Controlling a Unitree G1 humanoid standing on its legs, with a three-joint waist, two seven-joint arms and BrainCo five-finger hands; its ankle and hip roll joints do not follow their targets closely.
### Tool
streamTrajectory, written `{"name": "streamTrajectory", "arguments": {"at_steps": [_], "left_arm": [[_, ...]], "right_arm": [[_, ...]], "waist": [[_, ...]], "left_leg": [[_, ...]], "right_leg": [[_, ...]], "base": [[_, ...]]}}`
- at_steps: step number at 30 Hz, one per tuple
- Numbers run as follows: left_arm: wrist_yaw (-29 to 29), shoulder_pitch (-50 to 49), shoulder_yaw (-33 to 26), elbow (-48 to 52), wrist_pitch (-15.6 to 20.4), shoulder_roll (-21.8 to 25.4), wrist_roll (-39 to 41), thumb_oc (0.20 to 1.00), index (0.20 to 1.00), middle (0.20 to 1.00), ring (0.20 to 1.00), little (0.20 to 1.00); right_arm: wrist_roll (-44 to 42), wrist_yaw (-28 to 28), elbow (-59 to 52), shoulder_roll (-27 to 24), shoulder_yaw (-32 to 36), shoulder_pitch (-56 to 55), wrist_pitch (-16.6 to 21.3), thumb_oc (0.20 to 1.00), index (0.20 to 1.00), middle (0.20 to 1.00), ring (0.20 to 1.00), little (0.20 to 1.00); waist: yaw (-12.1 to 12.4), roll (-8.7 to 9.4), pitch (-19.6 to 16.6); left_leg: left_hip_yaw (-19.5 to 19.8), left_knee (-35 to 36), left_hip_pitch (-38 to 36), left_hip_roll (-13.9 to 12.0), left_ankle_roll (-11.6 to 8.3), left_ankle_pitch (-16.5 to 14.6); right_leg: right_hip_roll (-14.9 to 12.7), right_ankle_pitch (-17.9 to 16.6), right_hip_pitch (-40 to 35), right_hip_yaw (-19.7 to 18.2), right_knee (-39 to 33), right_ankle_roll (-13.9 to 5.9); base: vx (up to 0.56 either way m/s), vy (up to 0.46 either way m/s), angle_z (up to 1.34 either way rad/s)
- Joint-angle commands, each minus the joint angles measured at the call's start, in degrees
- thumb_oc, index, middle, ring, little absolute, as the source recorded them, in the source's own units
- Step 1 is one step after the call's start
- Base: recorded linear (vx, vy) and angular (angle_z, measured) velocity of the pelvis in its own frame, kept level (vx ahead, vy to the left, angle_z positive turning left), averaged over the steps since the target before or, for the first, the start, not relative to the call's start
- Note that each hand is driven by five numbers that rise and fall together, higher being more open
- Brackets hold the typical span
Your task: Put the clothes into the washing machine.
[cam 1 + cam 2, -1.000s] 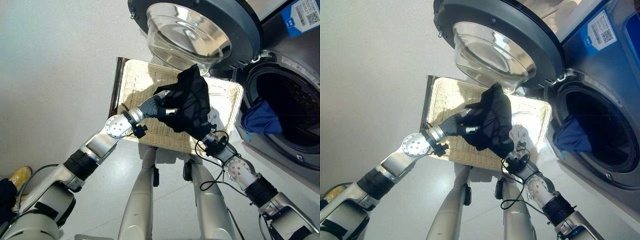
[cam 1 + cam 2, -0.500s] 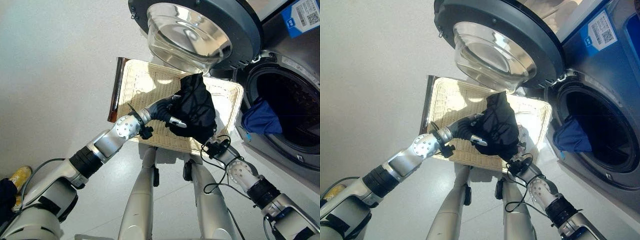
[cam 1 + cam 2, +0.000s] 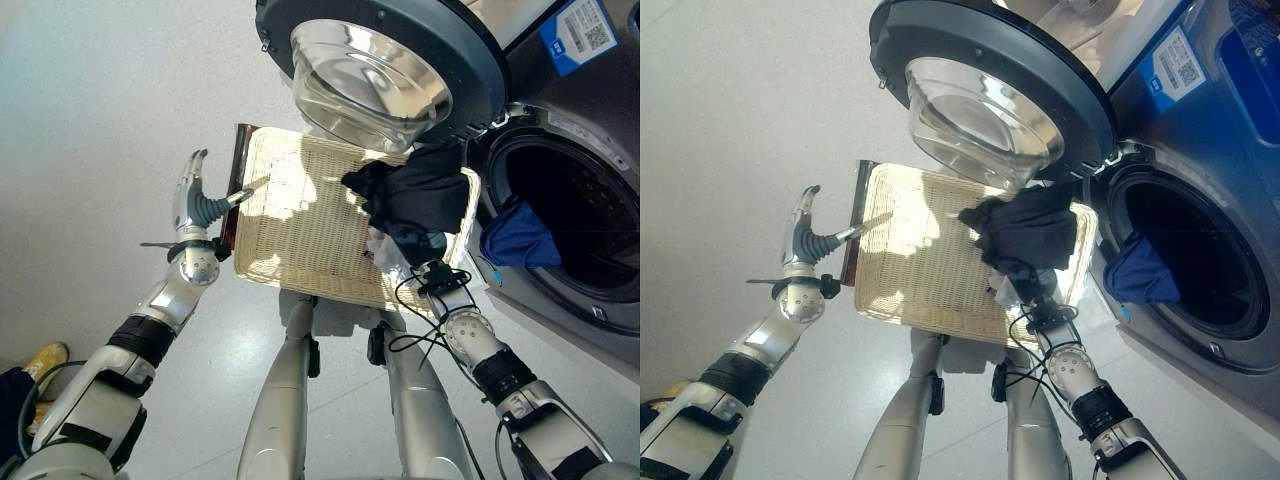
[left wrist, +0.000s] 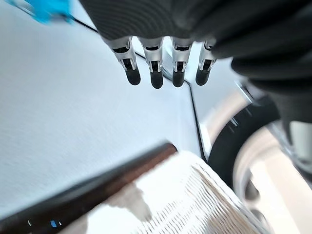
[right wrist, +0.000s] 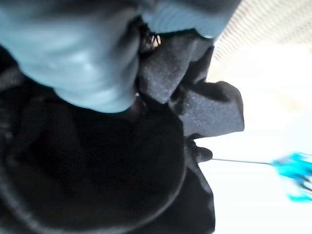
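A black garment hangs bunched over the right end of the wicker basket, close to the washing machine's open drum. My right hand comes up from below it and is shut on the cloth, which covers most of the fingers. My left hand is open with straight fingers beside the basket's dark left rim, holding nothing. A blue garment lies in the mouth of the drum.
The washer's round glass door stands swung open above the basket's far side. A bit of white cloth shows in the basket under the black garment. A yellow object lies on the floor at lower left.
My left hand has let go of the black garment and swung left to the basket's rim. The right hand has carried the garment right, toward the drum.
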State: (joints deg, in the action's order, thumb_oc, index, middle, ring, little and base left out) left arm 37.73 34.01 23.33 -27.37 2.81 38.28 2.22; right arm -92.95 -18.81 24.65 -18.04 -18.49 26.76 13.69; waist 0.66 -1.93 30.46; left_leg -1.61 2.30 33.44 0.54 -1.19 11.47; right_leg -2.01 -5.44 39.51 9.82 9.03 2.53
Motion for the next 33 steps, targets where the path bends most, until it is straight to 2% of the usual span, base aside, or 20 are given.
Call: {"name": "streamTrajectory", "arguments": {"at_steps": [1, 7, 8, 13, 18, 21, 23, 24, 25, 26, 27, 28, 29, 30, 33], "left_arm": [[1.3, 0.0, -3.8, -2.6, 3.5, -4.7, 6.4, 1.0, 1.0, 1.0, 1.0, 1.0], [-1.4, -0.5, -3.1, -10.7, 7.0, -8.3, 11.4, 1.0, 1.0, 1.0, 1.0, 1.0], [-1.9, -0.3, -2.6, -12.2, 8.1, -9.1, 12.1, 1.0, 1.0, 1.0, 1.0, 1.0], [-2.7, -0.8, -1.0, -13.6, 10.8, -11.6, 12.7, 1.0, 1.0, 1.0, 1.0, 1.0], [-3.1, -2.7, 0.1, -14.0, 12.5, -13.2, 12.7, 1.0, 1.0, 1.0, 1.0, 1.0], [-4.0, -3.1, 0.8, -14.0, 12.4, -13.4, 12.4, 1.0, 1.0, 1.0, 1.0, 1.0], [-4.7, -4.1, 1.4, -13.9, 12.7, -12.8, 11.0, 1.0, 1.0, 1.0, 1.0, 1.0], [-4.7, -4.1, 1.4, -13.9, 12.7, -12.8, 11.0, 1.0, 1.0, 1.0, 1.0, 1.0], [-4.9, -4.8, 2.1, -13.1, 12.8, -11.7, 10.9, 1.0, 1.0, 1.0, 1.0, 1.0], [-5.0, -5.0, 2.2, -13.0, 12.9, -11.4, 10.9, 1.0, 1.0, 1.0, 1.0, 1.0], [-5.3, -5.4, 2.3, -12.7, 13.0, -10.9, 11.0, 1.0, 1.0, 1.0, 1.0, 1.0], [-5.5, -5.7, 2.6, -12.1, 13.2, -9.9, 11.0, 1.0, 1.0, 1.0, 1.0, 1.0], [-5.7, -6.4, 2.8, -11.7, 13.2, -9.1, 11.3, 1.0, 1.0, 1.0, 1.0, 1.0], [-5.8, -7.2, 3.9, -10.1, 12.9, -7.3, 12.5, 1.0, 1.0, 1.0, 1.0, 1.0], [-5.8, -7.5, 4.6, -7.8, 12.2, -5.2, 13.5, 1.0, 1.0, 1.0, 1.0, 1.0]], "right_arm": [[-4.3, -1.0, -2.2, 0.0, 1.7, -0.2, 4.0, 0.2, 0.2, 0.2, 0.2, 0.2], [-4.8, -0.2, 8.1, 0.3, 5.8, 4.0, 2.2, 0.2, 0.2, 0.2, 0.2, 0.2], [-5.7, 2.0, 10.0, 0.7, 6.4, 4.7, 1.6, 0.2, 0.2, 0.2, 0.2, 0.2], [-5.8, 6.9, 13.5, 1.5, 7.5, 5.4, 0.6, 0.2, 0.2, 0.2, 0.2, 0.2], [-8.5, 6.1, 14.6, 1.1, 9.3, 5.6, 2.1, 0.2, 0.2, 0.2, 0.2, 0.2], [-13.9, 5.5, 14.6, -0.2, 12.7, 7.9, 5.5, 0.2, 0.2, 0.2, 0.2, 0.2], [-19.0, 4.8, 12.7, -3.9, 18.5, 12.0, 11.4, 0.2, 0.2, 0.2, 0.2, 0.2], [-19.0, 4.8, 12.7, -3.9, 18.5, 12.0, 11.4, 0.2, 0.2, 0.2, 0.2, 0.2], [-20.1, 7.6, 11.9, -6.8, 21.6, 14.9, 16.0, 0.2, 0.2, 0.2, 0.2, 0.2], [-20.1, 8.9, 11.9, -7.4, 22.3, 15.5, 17.6, 0.2, 0.2, 0.2, 0.2, 0.2], [-20.1, 11.2, 12.0, -8.9, 24.0, 16.9, 19.0, 0.2, 0.2, 0.2, 0.2, 0.2], [-20.1, 16.5, 13.2, -12.2, 26.6, 19.6, 23.5, 0.2, 0.2, 0.2, 0.2, 0.2], [-20.1, 19.6, 14.6, -14.3, 28.2, 20.5, 25.5, 0.2, 0.2, 0.2, 0.2, 0.2], [-17.7, 27.1, 18.4, -19.7, 29.7, 23.0, 29.9, 0.2, 0.2, 0.2, 0.2, 0.2], [-12.5, 38.0, 20.4, -25.7, 30.2, 26.6, 34.3, 0.2, 0.2, 0.2, 0.2, 0.2]], "waist": [[-2.1, -4.34, -0.7], [-2.5, -7.13, -0.7], [-2.7, -7.46, -0.7], [-3.2, -8.08, -0.7], [-3.7, -8.44, -0.7], [-3.9, -8.58, -0.7], [-4.0, -8.42, -0.7], [-4.0, -8.42, -0.7], [-3.9, -8.32, -0.7], [-3.9, -8.31, -0.7], [-3.9, -8.29, -0.7], [-3.7, -8.28, -0.7], [-3.7, -8.13, -0.7], [-3.6, -7.91, -0.7], [-3.2, -7.8, -0.7]], "left_leg": [[-1.7, -1.4, 1.5, 2.4, -1.27, -0.6], [-3.2, -2.4, 1.5, 2.5, -1.81, -0.9], [-3.5, -2.7, 1.3, 2.5, -1.92, -1.3], [-4.5, -3.6, 2.7, 2.2, -1.98, -1.1], [-5.4, -4.5, 2.8, 2.0, -2.15, -1.6], [-5.9, -5.4, 3.2, 1.7, -2.34, -2.0], [-6.1, -6.2, 3.6, 1.3, -2.52, -2.6], [-6.1, -6.2, 3.6, 1.3, -2.52, -2.6], [-6.1, -6.5, 3.7, 1.1, -2.62, -3.0], [-6.1, -6.5, 3.7, 1.0, -2.64, -3.1], [-6.1, -6.6, 3.7, 1.0, -2.7, -3.2], [-6.1, -6.9, 4.5, 0.8, -2.72, -3.1], [-5.8, -7.2, 4.1, 0.8, -2.84, -3.7], [-5.6, -7.7, 4.2, 0.7, -2.88, -4.1], [-5.5, -8.5, 5.4, 0.6, -2.81, -4.0]], "right_leg": [[-0.7, -1.1, -0.8, -3.3, -0.5, -7.09], [-1.2, -0.4, -0.6, -3.5, -0.2, -6.31], [-1.3, 0.2, -0.7, -3.5, 0.2, -6.19], [-1.0, -0.1, 0.7, -3.9, 0.6, -5.8], [-0.9, 0.4, 1.0, -4.2, 1.2, -5.66], [-0.8, 0.8, 1.4, -4.2, 1.9, -5.71], [-0.6, 1.3, 1.7, -4.1, 2.5, -5.83], [-0.6, 1.3, 1.7, -4.1, 2.5, -5.83], [-0.4, 1.5, 1.7, -4.0, 2.7, -5.87], [-0.4, 1.5, 1.7, -4.0, 2.7, -5.88], [-0.3, 1.5, 1.8, -4.0, 2.7, -5.88], [0.0, 1.0, 2.4, -4.0, 2.7, -5.78], [0.0, 1.6, 2.0, -4.0, 3.0, -5.86], [0.2, 1.7, 2.0, -3.8, 3.5, -5.78], [0.4, 1.4, 3.0, -3.5, 4.0, -5.47]], "base": [[0.03, 0.077, -0.08], [0.03, 0.043, -0.12], [0.03, 0.004, -0.13], [0.03, -0.014, -0.15], [0.04, -0.051, -0.13], [0.05, -0.099, -0.11], [0.06, -0.152, -0.08], [0.05, -0.146, -0.05], [0.03, -0.088, -0.01], [0.05, -0.11, -0.01], [0.03, -0.087, -0.06], [0.06, -0.101, -0.08], [0.08, -0.133, -0.13], [0.08, -0.109, -0.11], [0.03, -0.079, -0.1]]}}
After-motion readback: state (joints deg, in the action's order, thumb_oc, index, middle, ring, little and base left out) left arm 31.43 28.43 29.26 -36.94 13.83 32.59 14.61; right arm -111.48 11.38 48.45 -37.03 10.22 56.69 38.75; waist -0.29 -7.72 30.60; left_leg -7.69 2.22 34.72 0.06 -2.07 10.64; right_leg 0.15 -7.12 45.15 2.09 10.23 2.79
